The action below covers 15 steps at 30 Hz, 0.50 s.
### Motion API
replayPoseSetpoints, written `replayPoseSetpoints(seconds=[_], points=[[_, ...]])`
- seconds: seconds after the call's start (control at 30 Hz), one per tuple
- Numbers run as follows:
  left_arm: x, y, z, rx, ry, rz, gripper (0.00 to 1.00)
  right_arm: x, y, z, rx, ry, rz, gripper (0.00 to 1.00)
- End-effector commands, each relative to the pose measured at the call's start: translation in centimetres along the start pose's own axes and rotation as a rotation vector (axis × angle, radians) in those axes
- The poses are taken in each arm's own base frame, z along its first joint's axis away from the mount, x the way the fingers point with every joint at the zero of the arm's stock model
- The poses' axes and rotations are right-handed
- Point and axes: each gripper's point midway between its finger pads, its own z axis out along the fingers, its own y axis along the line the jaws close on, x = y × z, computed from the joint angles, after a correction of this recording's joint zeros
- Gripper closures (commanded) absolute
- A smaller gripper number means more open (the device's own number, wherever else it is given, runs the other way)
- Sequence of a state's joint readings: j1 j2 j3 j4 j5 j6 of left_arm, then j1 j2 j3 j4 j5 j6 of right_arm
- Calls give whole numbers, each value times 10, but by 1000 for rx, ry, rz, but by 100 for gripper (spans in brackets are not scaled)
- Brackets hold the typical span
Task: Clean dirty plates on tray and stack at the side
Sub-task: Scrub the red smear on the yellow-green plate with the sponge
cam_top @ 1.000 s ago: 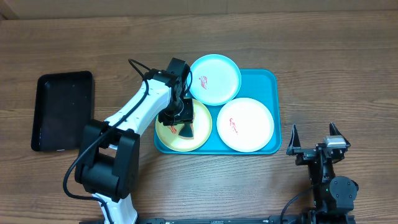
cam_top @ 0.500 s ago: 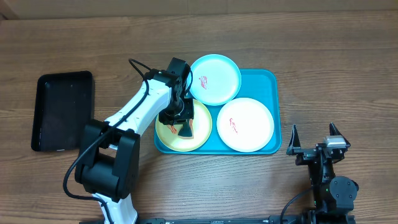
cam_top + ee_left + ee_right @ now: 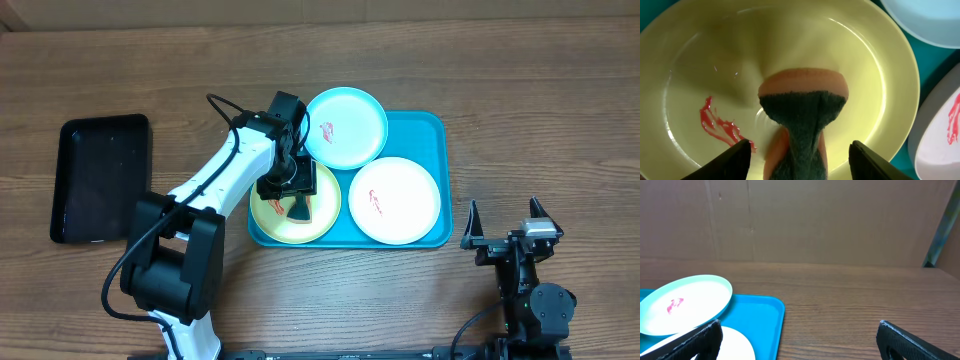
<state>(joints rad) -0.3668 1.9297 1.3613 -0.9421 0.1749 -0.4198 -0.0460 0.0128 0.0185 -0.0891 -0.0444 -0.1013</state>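
The turquoise tray (image 3: pixel 432 130) holds three plates. The yellow-green plate (image 3: pixel 268 218) is at its left. The light blue plate (image 3: pixel 350 125) is at the back and the white plate (image 3: pixel 400 200) at the right. All three carry red smears. My left gripper (image 3: pixel 297 203) is partly open around an orange and dark green sponge (image 3: pixel 802 100) on the yellow-green plate (image 3: pixel 850 45), right of a red smear (image 3: pixel 720 125). My right gripper (image 3: pixel 508 228) is open and empty, above the table right of the tray (image 3: pixel 767 315).
A black rectangular tray (image 3: pixel 100 180) lies on the table at the far left. The light blue plate (image 3: pixel 685 305) overlaps the yellow-green one's far edge. The white plate (image 3: pixel 940 135) lies close on the right.
My left gripper has opened wider around the sponge on the yellow-green plate. The right arm has not moved.
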Motion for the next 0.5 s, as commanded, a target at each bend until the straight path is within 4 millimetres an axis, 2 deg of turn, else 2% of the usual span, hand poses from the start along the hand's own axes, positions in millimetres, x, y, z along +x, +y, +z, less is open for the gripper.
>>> replayPoseSetpoints(seconds=[0.0,0.2,0.27,0.33,0.4,0.47], points=[[4,-5,9,-6,19,15,37,1,-1,0,6,-7,-1,0],[8,-10,26,-64,25,54,42,1,-1,0,6,-7,-1,0],[10,-8,31,-89,32,56,51,1,-1,0,6,-7,-1,0],[12,-5,34,-105,45,38,65,1,-1,0,6,-7,-1,0],[13,-3,37,-111,52,37,72,1,-1,0,6,-7,-1,0],[13,-2,37,-120,51,37,83,1,-1,0,6,-7,-1,0]])
